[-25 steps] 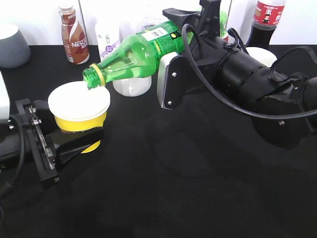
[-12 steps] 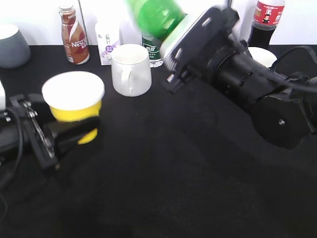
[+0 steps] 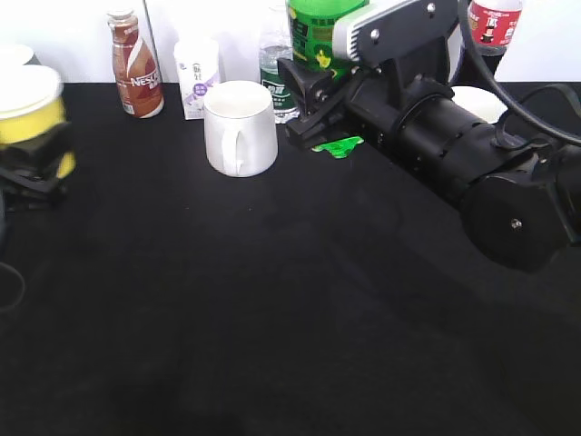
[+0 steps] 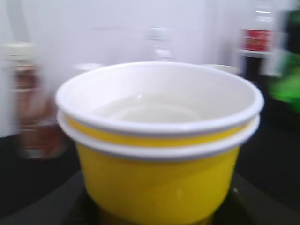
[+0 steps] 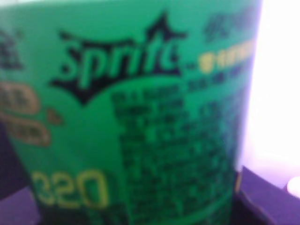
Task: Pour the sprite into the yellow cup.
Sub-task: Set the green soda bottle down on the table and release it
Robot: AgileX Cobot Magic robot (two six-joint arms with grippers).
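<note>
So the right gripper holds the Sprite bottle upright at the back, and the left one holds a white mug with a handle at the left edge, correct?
Not quite. The left gripper holds the yellow cup, which has no handle, as the left wrist view shows; the white mug stands free on the table. The Sprite bottle is indeed upright in the right gripper.
</note>
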